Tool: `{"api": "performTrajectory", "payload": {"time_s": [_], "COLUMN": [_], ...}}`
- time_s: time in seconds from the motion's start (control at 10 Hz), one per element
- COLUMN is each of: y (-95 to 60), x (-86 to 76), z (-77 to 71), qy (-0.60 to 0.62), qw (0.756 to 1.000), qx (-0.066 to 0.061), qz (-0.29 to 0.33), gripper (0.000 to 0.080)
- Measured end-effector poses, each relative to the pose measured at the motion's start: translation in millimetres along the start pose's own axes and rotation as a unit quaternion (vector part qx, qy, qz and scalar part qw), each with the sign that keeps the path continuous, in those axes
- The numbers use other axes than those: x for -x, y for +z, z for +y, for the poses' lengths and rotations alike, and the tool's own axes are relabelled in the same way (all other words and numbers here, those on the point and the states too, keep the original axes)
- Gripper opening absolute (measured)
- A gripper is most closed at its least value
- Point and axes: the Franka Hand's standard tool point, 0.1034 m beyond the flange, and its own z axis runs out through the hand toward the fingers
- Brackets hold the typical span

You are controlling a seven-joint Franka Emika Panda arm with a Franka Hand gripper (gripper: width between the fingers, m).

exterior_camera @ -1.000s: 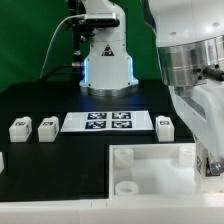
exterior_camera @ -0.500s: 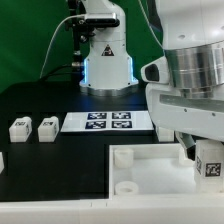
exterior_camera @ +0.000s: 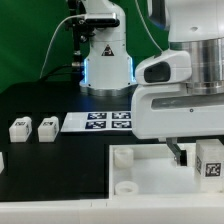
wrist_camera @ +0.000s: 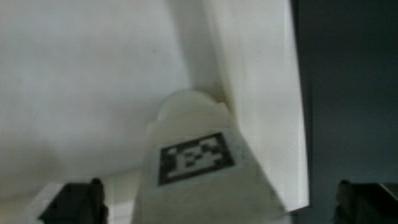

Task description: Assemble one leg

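Note:
A white leg (exterior_camera: 210, 160) with a square marker tag stands at the exterior view's right, against the white tray (exterior_camera: 140, 170). My gripper (exterior_camera: 197, 157) is down around it. In the wrist view the leg (wrist_camera: 199, 150) sits between my two dark fingertips (wrist_camera: 71, 205), which stand wide apart and do not touch it, so the gripper (wrist_camera: 217, 206) is open. Two more legs (exterior_camera: 19, 127) (exterior_camera: 46, 127) lie on the black table at the exterior view's left. A leg to the right of the marker board is hidden behind my arm.
The marker board (exterior_camera: 95, 122) lies flat behind the tray. The tray has round corner sockets (exterior_camera: 126, 186) and raised walls. The robot base (exterior_camera: 105, 60) stands at the back against a green backdrop. My arm's white body fills the exterior view's upper right.
My wrist has turned in place, now covering the marker board's right end and the leg beside it. The tagged leg at the right has stayed in place.

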Motion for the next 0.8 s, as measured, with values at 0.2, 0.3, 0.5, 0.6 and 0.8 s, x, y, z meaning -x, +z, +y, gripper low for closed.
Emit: {"api": "performTrajectory", "payload": {"time_s": [0.2, 0.3, 0.5, 0.6, 0.8], "y": [-0.2, 0.2, 0.5, 0.6, 0.5], "x": [-1.4, -1.1, -0.9, -0.7, -0.8], "z": [5.0, 4.4, 4.0, 3.6, 3.6], "qy": [-0.039, -0.027, 0.023, 0.067, 0.147], "qw": [0.999, 1.0, 1.0, 0.998, 0.989], "qx": [0.0, 0.0, -0.002, -0.003, -0.003], "qz": [0.0, 0.0, 0.0, -0.001, -0.001], "gripper": [0.0649, 0.0639, 0.0482, 0.0286, 0.0291]}}
